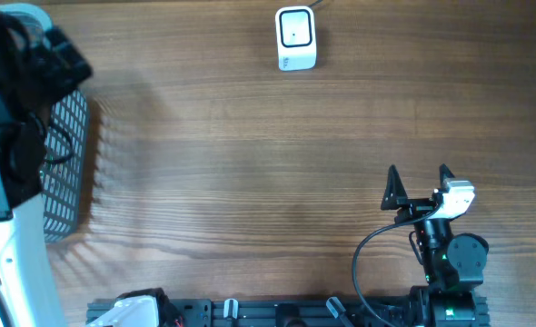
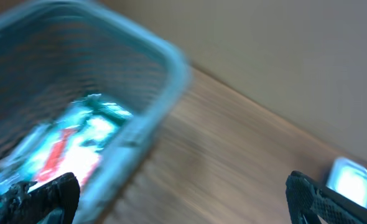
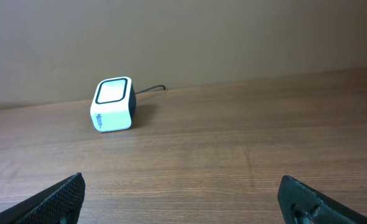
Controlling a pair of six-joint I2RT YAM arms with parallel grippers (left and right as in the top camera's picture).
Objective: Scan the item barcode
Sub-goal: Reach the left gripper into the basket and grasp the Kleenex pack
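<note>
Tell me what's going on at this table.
Nothing is held yet. The left gripper, open, hovers at the mesh basket on the left, where a blurred teal and red package lies. The right gripper, also open and empty, sits at the front right, facing the white barcode scanner on the far side.

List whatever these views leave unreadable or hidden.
Item in the basket: left wrist view, motion blur; its kind and barcode unreadable.
Basket's inside: overhead view, mostly covered by the left arm.
Scanner: left wrist view, blurred, running off the right edge.
</note>
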